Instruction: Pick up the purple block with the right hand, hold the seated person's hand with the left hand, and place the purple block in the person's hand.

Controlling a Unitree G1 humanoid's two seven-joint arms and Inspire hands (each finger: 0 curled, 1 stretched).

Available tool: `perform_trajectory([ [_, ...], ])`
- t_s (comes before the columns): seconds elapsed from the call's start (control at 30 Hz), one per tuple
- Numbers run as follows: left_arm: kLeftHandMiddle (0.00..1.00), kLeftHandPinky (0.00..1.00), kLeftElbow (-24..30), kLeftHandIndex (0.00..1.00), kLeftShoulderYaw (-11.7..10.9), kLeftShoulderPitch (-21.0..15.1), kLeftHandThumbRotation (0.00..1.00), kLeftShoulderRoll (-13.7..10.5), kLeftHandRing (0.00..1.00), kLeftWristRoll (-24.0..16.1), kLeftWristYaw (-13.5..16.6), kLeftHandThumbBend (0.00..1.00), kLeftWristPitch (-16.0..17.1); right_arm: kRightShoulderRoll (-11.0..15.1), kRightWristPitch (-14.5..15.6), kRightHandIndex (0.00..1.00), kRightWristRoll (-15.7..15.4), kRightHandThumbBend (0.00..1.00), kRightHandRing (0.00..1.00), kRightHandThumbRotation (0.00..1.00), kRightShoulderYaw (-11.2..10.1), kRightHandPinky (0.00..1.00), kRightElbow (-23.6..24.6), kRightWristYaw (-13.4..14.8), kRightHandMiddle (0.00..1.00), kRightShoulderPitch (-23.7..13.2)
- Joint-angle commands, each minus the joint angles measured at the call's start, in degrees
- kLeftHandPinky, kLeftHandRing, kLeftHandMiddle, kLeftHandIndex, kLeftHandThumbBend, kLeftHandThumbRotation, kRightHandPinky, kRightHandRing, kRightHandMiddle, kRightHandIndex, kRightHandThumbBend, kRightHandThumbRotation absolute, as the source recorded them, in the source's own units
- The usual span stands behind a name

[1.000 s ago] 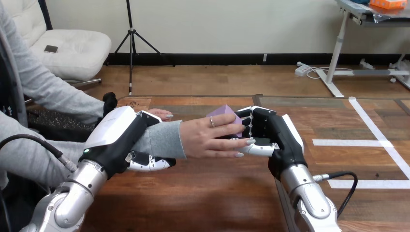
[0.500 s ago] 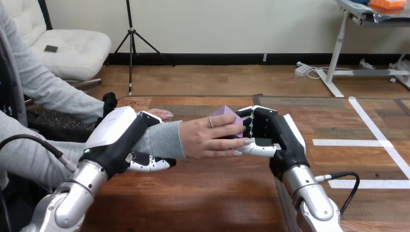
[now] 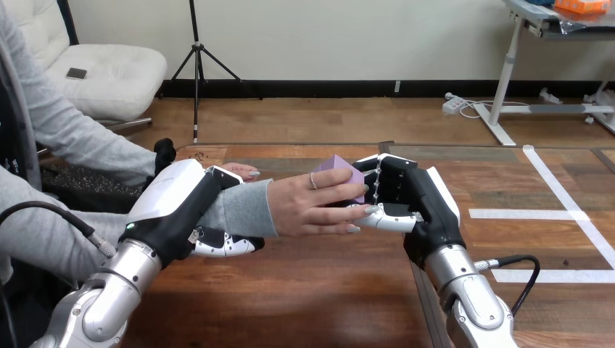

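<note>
I'm sitting at the handover step here. My left hand (image 3: 178,206) is wrapping fingers and thumb round the person's wrist (image 3: 243,210), on the grey sleeve, over the wooden table (image 3: 304,290). My right hand (image 3: 417,203) is pinching the purple block (image 3: 339,168) between curled fingers and thumb and pressing it into the person's hand (image 3: 312,206), whose fingers are lying across the block's near side. I can't quite tell if they're really gripping it, since the block's mostly covered. For the next move I'm thinking ease the right fingers apart slowly, with the left steady, then back away.
</note>
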State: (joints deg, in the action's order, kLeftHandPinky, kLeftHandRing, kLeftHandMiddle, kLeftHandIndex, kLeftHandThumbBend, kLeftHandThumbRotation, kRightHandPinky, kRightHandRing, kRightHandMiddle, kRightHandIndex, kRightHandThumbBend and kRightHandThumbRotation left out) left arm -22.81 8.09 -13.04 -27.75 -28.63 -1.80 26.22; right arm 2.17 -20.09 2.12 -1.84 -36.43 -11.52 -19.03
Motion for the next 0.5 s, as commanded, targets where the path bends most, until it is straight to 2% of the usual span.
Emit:
perform_trajectory([
  [0.0,0.29,0.17,3.01,0.32,0.40,-7.45,0.00,3.21,0.22,1.49,1.70,0.61,1.83,-1.54,0.13,0.42,0.55,0.89,0.37,0.00,2.02,0.33,4.47,-1.76,0.41,-1.70],
  [0.47,0.32,0.20,3.53,0.34,-0.09,-6.59,0.00,2.84,0.26,2.24,1.42,0.64,2.20,-0.37,1.39,0.43,-0.36,0.89,0.38,0.00,2.23,0.34,4.06,-2.74,0.42,-1.94],
])
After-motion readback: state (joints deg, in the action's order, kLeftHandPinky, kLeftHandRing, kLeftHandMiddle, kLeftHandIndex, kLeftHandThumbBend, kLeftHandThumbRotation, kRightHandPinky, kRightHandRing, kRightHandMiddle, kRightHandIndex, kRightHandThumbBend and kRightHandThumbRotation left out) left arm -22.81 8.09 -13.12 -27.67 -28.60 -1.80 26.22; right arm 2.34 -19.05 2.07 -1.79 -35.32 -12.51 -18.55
